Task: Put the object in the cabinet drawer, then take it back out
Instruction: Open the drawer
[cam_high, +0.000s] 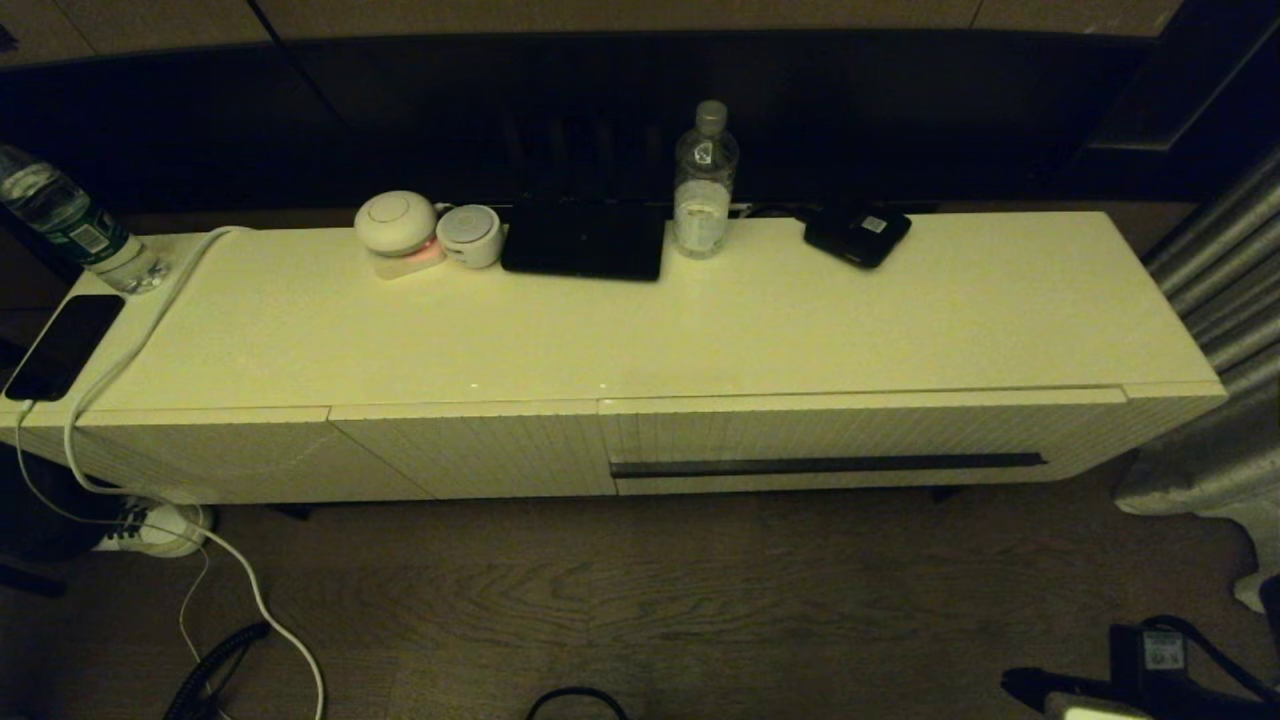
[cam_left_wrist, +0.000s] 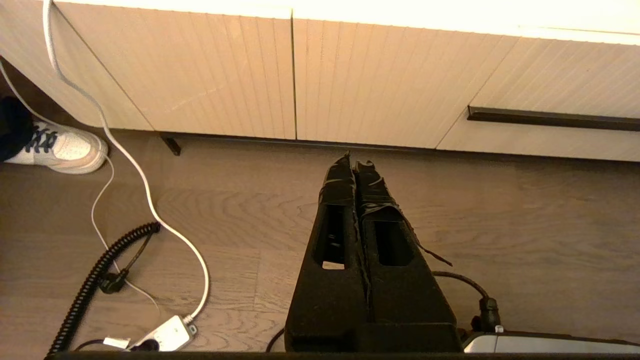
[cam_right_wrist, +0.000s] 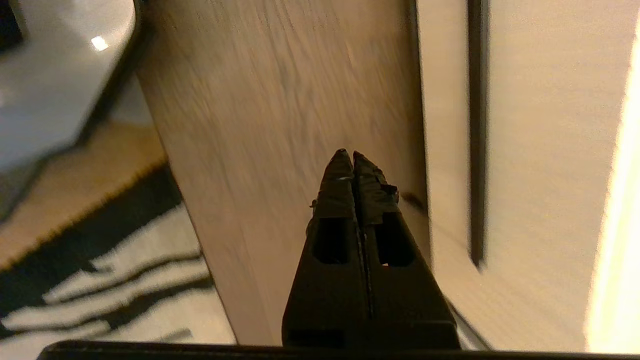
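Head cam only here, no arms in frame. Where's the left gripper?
Observer: Left gripper is low over the floor, shut and holding nothing, pointing at the handle-less ribbed panels.
Operator: Right one?
Observer: Right gripper is also shut and holding nothing. It is over the floor, in front of the cabinet drawer and apart from its handle strip.
Operator: Any floor clutter near the left arm?
Observer: A white plug block lies at the end of the white cable, off to one side of the gripper.
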